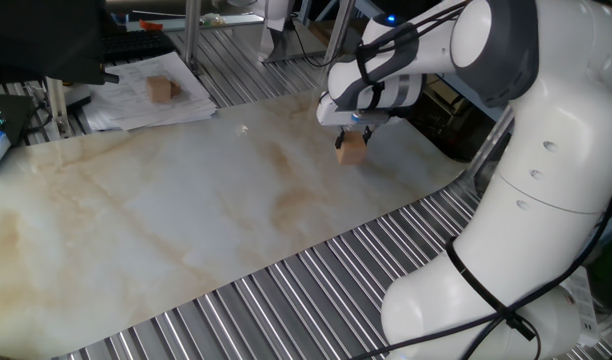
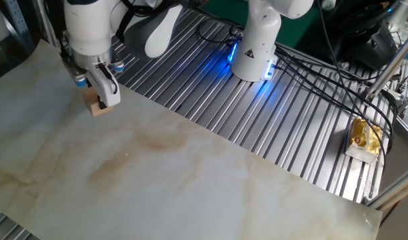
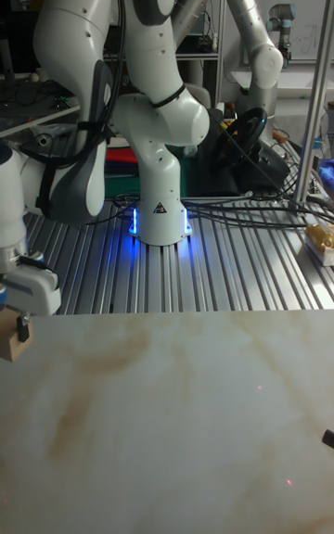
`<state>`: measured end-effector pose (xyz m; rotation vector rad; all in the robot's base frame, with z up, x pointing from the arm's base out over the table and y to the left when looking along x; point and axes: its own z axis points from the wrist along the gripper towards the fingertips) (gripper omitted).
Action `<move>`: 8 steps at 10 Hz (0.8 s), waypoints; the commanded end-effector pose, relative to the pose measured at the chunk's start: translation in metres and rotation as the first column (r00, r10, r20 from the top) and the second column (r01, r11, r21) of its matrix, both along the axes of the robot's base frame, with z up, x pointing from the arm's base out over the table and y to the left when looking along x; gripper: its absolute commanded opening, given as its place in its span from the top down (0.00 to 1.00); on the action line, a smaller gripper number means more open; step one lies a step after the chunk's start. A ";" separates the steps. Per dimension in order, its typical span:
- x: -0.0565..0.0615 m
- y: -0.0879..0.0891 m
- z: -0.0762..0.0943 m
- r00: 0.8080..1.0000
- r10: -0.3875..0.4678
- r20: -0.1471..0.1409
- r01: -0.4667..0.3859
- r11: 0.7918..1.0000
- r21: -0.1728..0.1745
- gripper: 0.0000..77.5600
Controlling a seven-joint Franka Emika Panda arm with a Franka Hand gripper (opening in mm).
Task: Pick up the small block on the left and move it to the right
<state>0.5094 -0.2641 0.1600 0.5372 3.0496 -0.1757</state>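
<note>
Pale tan wood, the small block is near the far edge of the marbled board, directly under the gripper, whose fingertips flank its upper part. Whether the claw is clamping the block or merely straddling it I cannot tell. Well apart, a darker brown cube lies on papers. No lettering anywhere is readable.

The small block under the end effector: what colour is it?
Light tan, plain wood small block; clearest in one fixed view.
</note>
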 end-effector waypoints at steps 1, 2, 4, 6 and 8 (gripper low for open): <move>0.001 -0.001 0.002 0.994 0.104 0.033 -0.103 0.994 -0.026 0.98; 0.001 -0.001 0.002 0.986 0.161 0.035 -0.160 0.986 -0.042 0.98; 0.001 -0.001 0.002 0.962 0.273 0.014 -0.272 0.961 -0.050 0.98; 0.001 -0.001 0.002 0.932 0.363 -0.004 -0.363 0.931 -0.044 0.98; 0.001 -0.001 0.002 0.929 0.370 0.022 -0.368 0.927 -0.071 0.98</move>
